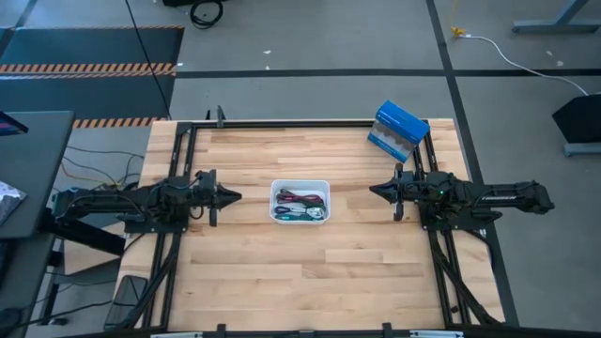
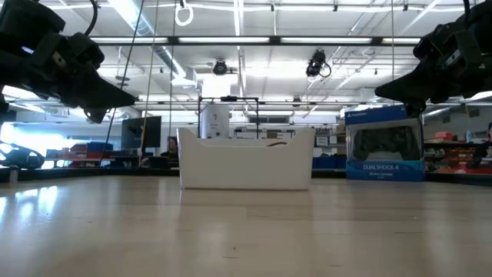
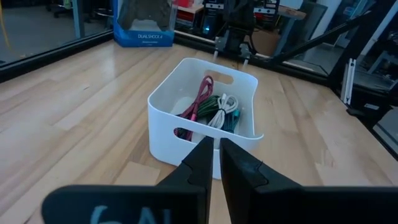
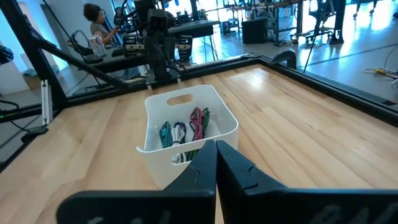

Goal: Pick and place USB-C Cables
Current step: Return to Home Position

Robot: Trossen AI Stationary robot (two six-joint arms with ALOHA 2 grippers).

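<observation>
While aloft, left pincer point(image 1: 236, 196), right pincer point(image 1: 374, 191).

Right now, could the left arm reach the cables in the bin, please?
Probably yes: the bin is open on top, only bare table lies between it and the left pincer, and nothing covers the cables.

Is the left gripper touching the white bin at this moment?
Apart. The high view shows a stretch of bare table between the left gripper and the white bin, so there is a plain gap.
</observation>
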